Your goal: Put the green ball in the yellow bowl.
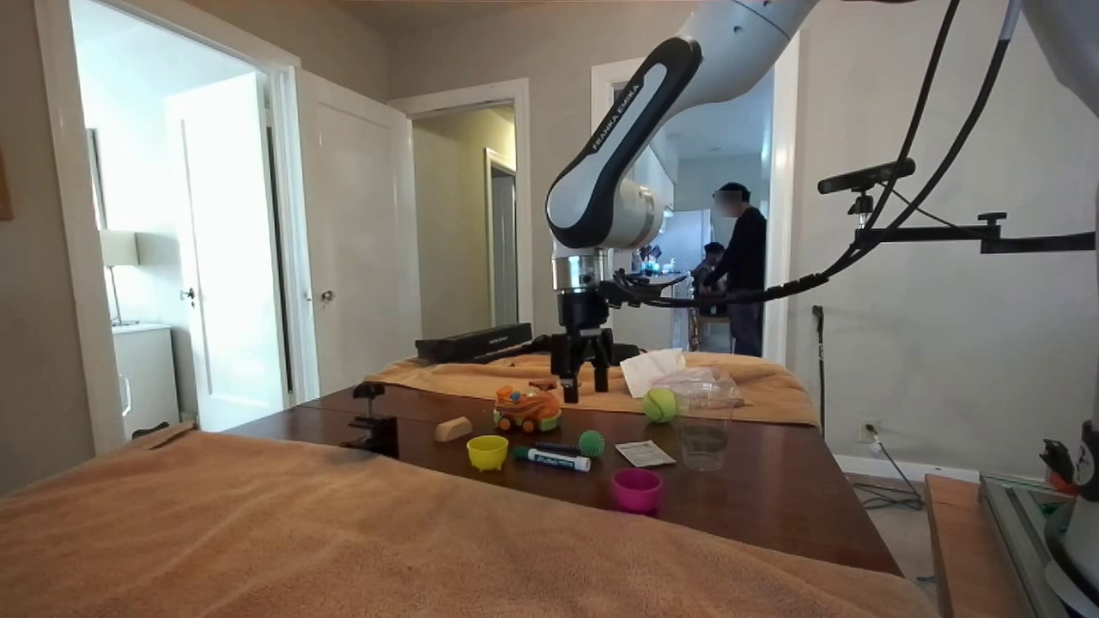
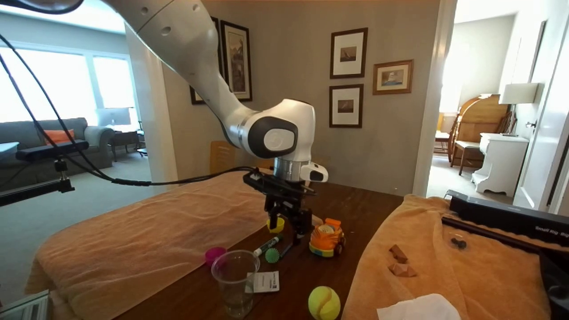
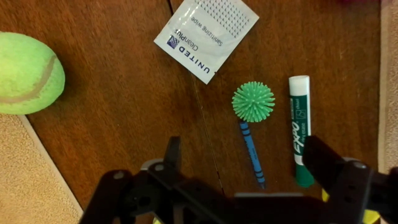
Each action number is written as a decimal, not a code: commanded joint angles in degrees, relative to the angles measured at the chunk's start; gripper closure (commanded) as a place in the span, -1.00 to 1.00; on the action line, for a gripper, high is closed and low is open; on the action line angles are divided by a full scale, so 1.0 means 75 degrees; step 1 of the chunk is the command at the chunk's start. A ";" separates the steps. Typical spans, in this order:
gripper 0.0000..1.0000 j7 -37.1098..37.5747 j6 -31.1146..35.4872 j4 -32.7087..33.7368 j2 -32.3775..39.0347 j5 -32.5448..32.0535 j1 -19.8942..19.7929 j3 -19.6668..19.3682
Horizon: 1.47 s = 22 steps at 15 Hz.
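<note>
The green ball is small and spiky and lies on the dark wooden table; it shows in both exterior views (image 1: 591, 443) (image 2: 272, 255) and in the wrist view (image 3: 253, 101). The yellow bowl stands upright in an exterior view (image 1: 488, 452); it is partly behind the gripper in an exterior view (image 2: 276, 225), and the finger hides most of it in the wrist view (image 3: 370, 217). My gripper (image 1: 585, 390) points down above the table, open and empty, its fingers wide apart in the wrist view (image 3: 242, 144). The ball lies ahead of the fingertips there, not between them.
A green-and-white marker (image 3: 301, 124) and a blue crayon (image 3: 252, 152) lie beside the ball. Around them are a wipe packet (image 3: 206, 37), an orange toy truck (image 2: 327, 238), a magenta cup (image 1: 637, 490), a clear cup (image 2: 235, 282) and a tennis ball (image 1: 660, 404).
</note>
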 commanded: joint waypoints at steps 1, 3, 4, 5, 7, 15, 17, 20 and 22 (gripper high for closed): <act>-1.00 0.0254 0.0117 0.0009 0.0164 -0.0229 -0.0016 0.0088; -1.00 0.0263 0.0087 -0.0029 0.0219 -0.0210 0.0002 0.0129; -1.00 0.0304 0.0004 -0.0044 0.0243 -0.0189 0.0014 0.0152; -1.00 0.0339 0.0060 -0.0082 0.0268 -0.0235 0.0041 0.0152; -1.00 0.0282 0.0178 -0.0119 0.0339 -0.0258 0.0049 0.0189; -0.56 0.0324 0.0414 -0.0072 0.0667 -0.0309 0.0069 0.0183; -0.06 0.0335 0.0457 -0.0069 0.0717 -0.0322 0.0072 0.0181; 0.11 0.0344 0.0425 -0.0056 0.0758 -0.0302 0.0071 0.0195; 0.34 0.0329 0.0411 -0.0045 0.0776 -0.0283 0.0061 0.0207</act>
